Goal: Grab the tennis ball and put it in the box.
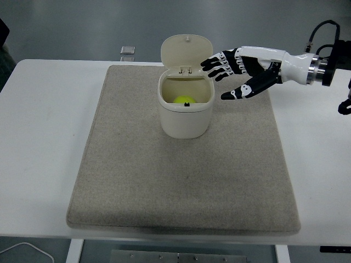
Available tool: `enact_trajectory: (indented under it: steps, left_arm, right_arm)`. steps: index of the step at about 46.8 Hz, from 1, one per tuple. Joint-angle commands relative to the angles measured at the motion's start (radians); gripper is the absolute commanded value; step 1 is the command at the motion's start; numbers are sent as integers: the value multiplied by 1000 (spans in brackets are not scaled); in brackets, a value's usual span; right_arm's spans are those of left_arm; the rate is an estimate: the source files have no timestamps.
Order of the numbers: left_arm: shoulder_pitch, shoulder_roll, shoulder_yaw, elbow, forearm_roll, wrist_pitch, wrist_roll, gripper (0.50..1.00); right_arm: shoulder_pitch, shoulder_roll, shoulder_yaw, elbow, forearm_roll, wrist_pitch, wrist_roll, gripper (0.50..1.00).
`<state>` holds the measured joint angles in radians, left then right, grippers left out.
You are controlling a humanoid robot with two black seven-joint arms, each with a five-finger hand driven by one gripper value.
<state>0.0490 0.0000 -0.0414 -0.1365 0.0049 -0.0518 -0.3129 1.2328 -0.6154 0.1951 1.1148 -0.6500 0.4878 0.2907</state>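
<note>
Inside the box, the tennis ball is lying at the bottom, so placing looks done; right hand is hovering beside the box, fingers spread, holding nothing.

A white worktop carrying a beige mat stands on a smooth grey floor under even light.
</note>
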Motion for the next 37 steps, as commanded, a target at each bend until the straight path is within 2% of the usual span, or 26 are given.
enact_trajectory:
  steps: [1, 12, 19, 29, 32, 37]
  left_arm:
    - [0, 0, 0, 0, 0, 0, 0, 990]
    - [0, 0, 0, 0, 0, 1, 0, 992]
    - [0, 0, 0, 0, 0, 0, 1, 992]
    - [0, 0, 0, 0, 0, 0, 0, 992]
    - [0, 0, 0, 0, 0, 0, 0, 992]
    - [0, 0, 0, 0, 1, 0, 0, 992]
  right_arm:
    - [-21, -12, 0, -19, 79, 14, -1, 860]
    - [-32, -14, -34, -101, 242, 23, -5, 860]
    - [-52, -7, -34, -138, 360, 11, -47, 860]
    - [-79, 2, -34, -230, 516, 5, -50, 860]
    - [-96, 2, -34, -247, 573, -18, -51, 860]
    - [-110, 22, -29, -253, 676, -90, -53, 860]
